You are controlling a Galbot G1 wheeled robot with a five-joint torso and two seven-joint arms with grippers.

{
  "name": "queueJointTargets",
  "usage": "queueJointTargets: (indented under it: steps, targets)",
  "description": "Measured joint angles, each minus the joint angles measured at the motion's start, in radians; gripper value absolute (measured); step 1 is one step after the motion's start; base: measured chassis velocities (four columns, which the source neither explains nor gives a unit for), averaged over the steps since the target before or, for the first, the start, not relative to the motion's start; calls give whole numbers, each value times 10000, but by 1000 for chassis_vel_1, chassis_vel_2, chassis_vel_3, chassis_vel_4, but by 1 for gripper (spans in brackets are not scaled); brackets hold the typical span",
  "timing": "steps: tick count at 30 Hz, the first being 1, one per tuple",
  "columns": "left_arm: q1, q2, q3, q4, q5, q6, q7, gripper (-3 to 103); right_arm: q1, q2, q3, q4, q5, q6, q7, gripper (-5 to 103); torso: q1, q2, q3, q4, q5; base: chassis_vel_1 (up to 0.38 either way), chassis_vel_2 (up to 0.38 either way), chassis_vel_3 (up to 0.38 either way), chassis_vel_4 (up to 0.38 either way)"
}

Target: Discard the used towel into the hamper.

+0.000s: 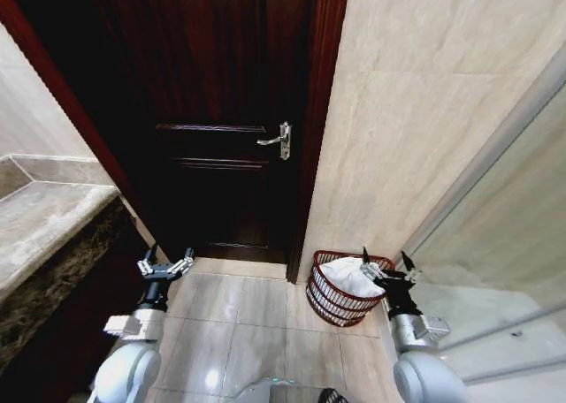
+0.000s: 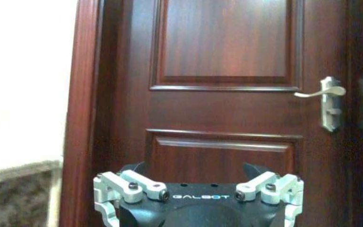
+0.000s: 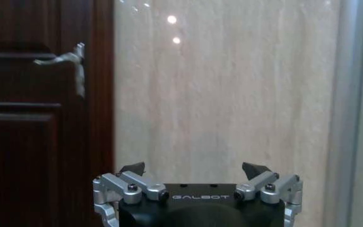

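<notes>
The hamper (image 1: pixel 334 299), a small round reddish-brown wire basket, stands on the tiled floor by the door frame, right of centre in the head view. A white towel (image 1: pixel 347 275) lies bunched inside it, reaching the rim. My right gripper (image 1: pixel 387 260) is open and empty, held up just right of the hamper's rim. In the right wrist view that gripper (image 3: pixel 194 169) points at the beige wall with nothing between its fingertips. My left gripper (image 1: pixel 165 257) is open and empty, raised at the left in front of the door; in its own wrist view the left gripper (image 2: pixel 196 168) faces the door panels.
A dark wooden door (image 1: pixel 225 111) with a silver lever handle (image 1: pixel 279 140) is shut ahead. A stone counter (image 1: pixel 40 222) runs along the left. A beige tiled wall (image 1: pixel 416 111) and a glass partition (image 1: pixel 513 244) stand on the right. Tiled floor (image 1: pixel 248 332) lies between the arms.
</notes>
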Motion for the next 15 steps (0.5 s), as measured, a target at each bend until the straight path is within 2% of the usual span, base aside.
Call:
queueJointTargets:
  steps: [5, 12, 15]
  targets:
    - [43, 13, 45, -304, 412, 94, -451, 100, -214, 20, 11, 164, -70, 235, -270, 100, 110, 251, 139, -1, -2, 0, 0, 0, 0]
    - [33, 76, -6, -427, 792, 68, -382, 100, -385, 213, 35, 180, -348, 452, -354, 100, 221, 510, 291, -2, -2, 0, 0, 0, 0]
    - [144, 168, -3, -431, 732, -133, -77, 100, -453, 335, 25, 298, -602, 453, -211, 100, 308, 706, 396, -1, -2, 0, 0, 0, 0]
